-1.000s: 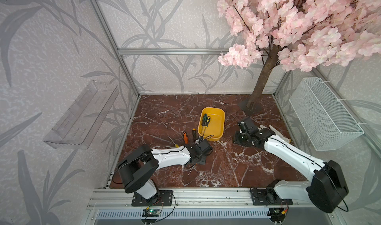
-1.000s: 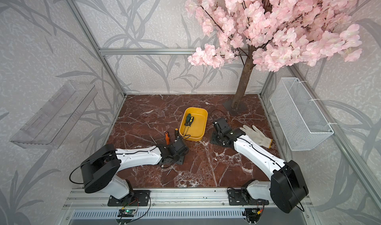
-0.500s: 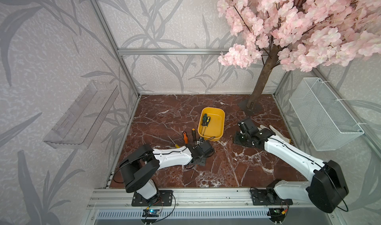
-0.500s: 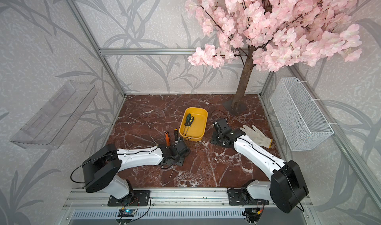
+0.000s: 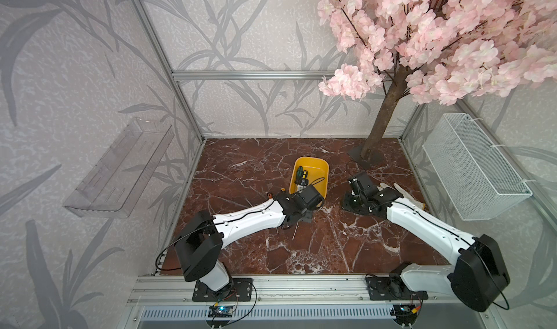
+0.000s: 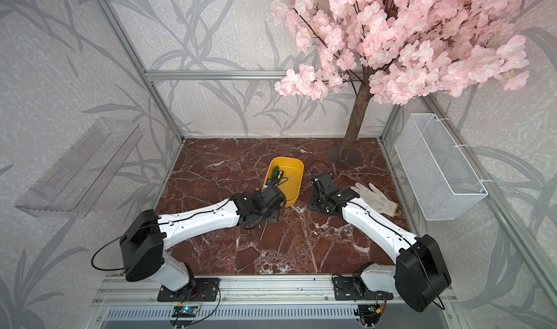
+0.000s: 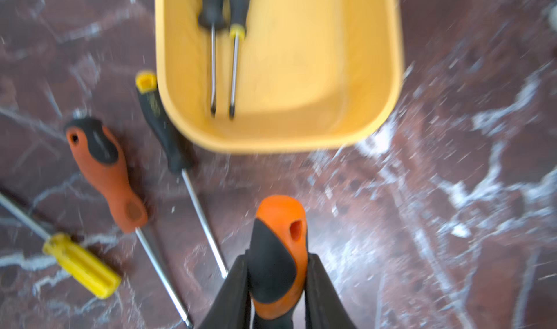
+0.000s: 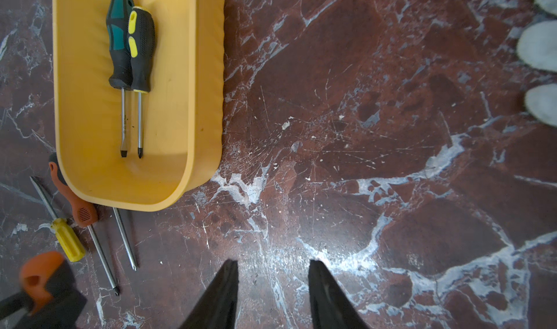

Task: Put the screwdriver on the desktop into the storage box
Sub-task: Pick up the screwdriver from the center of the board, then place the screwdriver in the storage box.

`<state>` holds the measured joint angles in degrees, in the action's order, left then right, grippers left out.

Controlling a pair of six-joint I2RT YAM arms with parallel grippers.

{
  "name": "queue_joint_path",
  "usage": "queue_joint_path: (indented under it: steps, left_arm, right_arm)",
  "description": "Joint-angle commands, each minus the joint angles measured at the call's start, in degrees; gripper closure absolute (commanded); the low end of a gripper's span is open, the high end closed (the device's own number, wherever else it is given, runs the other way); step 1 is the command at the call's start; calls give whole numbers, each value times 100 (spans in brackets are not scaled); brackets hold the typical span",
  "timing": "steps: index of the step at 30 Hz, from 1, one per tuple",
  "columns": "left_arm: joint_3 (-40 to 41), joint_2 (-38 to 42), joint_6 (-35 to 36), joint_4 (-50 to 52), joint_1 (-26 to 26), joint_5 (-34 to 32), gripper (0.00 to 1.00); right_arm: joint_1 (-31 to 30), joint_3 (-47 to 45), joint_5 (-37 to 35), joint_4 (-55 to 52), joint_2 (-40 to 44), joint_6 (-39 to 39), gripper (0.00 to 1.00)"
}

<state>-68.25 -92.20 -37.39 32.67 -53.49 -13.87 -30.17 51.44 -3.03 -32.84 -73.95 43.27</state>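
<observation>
My left end effector (image 7: 277,267) is clamped on the handle of an orange-and-black-handled screwdriver (image 7: 280,222), with the butt end sticking out past the fingers toward the far side. It sits just near of the shallow yellow plastic storage box (image 7: 376,71), outside it, over the dark red-brown marble-patterned bench (image 7: 452,192). This wrist view is blurred, so I cannot tell whether the shaft is clear of the bench. In a top view the left end effector (image 5: 307,196) is at the box's near end.

Inside the box a teal-and-black-handled screwdriver (image 8: 119,38) and a black-and-yellow-handled screwdriver (image 8: 141,47) lie side by side, touching, along the left wall.

On the bench left of the box's near end lie three more: a second orange-and-black screwdriver (image 7: 105,173), a slim black screwdriver with a yellow cap (image 7: 162,125) right against the box, and a yellow-handled screwdriver (image 7: 81,265) farthest left.

My right end effector (image 8: 272,265) has its fingers apart with nothing between them, over bare bench to the right of the box. A white knitted glove (image 6: 373,196) lies further right.
</observation>
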Motion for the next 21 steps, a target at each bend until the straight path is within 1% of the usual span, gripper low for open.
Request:
queue_joint_path:
  steps: [1, 5, 6, 9, 12, 21]
  left_arm:
    - [-538, -283, 327, -50, 339, -5, 82]
    - [-1384, -816, 563, -269, 779, 157, 82]
    - [-1631, -993, 646, -247, 889, 190, 82]
    - [-2297, -1527, 898, -144, 1063, 111, 82]
    - [-2853, -2058, 1007, -28, 1182, 116, 82]
    - [-3753, -3230, 1094, -148, 1390, 157, 82]
  right_arm:
    - [54, -37, -84, -101, 206, 15, 58]
    - [59, -133, -24, -109, 289, 39, 57]
    - [63, -180, 3, -100, 326, 192, 57]
    - [64, -314, 145, -44, 428, 290, 57]
    - [54, -405, 165, -48, 524, 370, 58]
    - [49, -525, 85, -249, 866, 352, 57]
